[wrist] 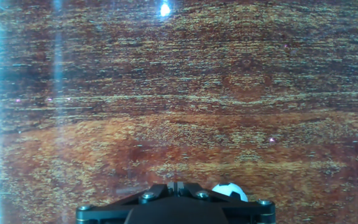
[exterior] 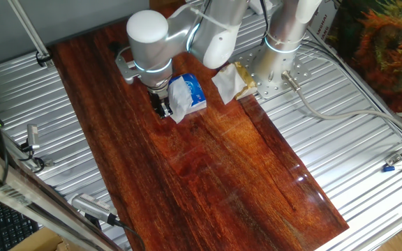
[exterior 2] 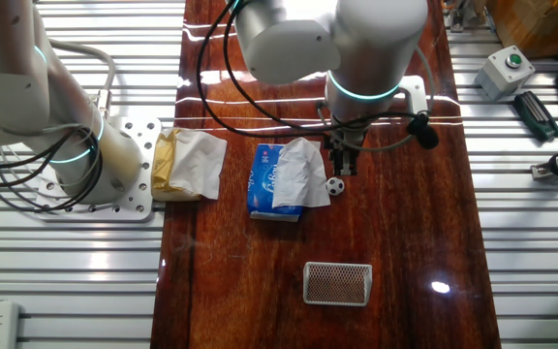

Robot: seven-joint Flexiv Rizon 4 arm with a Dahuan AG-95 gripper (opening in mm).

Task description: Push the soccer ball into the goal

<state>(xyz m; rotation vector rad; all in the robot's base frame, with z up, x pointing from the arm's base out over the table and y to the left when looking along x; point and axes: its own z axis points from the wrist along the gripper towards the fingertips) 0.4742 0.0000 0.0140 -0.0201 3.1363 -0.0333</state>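
The claw [exterior 2: 342, 167], its fingers pressed together, is hanging just beside the soccer ball [exterior 2: 334, 186] on the bench [exterior 2: 395, 252]. Only the other fixed view is showing the goal [exterior 2: 337, 283], lying well apart. The hand view is showing the ball's top only.

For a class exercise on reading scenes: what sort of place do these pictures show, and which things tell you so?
Probably a robotics lab test bench, not a home. A robot arm works over a wooden board set on ribbed metal decking, with cables and a button box alongside.
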